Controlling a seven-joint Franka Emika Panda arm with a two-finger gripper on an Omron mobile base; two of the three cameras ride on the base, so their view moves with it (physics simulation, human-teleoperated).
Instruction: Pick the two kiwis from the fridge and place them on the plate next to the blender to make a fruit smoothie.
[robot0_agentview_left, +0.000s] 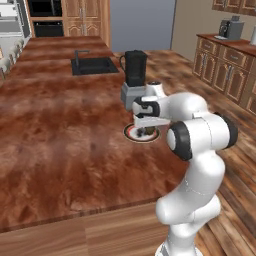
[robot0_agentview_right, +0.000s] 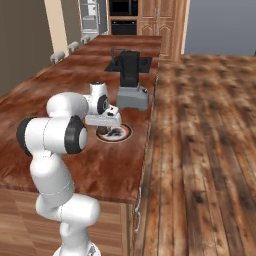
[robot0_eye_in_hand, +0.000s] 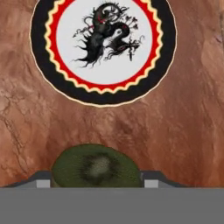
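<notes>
Gripped between the two fingertips of the hand (robot0_eye_in_hand: 96, 183) is a kiwi (robot0_eye_in_hand: 96, 167), olive-green with a paler centre, the jaws closed narrowly against its sides. Hand and fruit hang above the brown worktop (robot0_agentview_left: 60, 135), just short of the plate (robot0_eye_in_hand: 103, 46), a round plate with a white centre bearing a black dragon figure, a red scalloped ring and a black rim. Just beyond the plate stands the blender (robot0_agentview_left: 134, 75), dark jug on a grey base, near the sink (robot0_agentview_left: 92, 65).
</notes>
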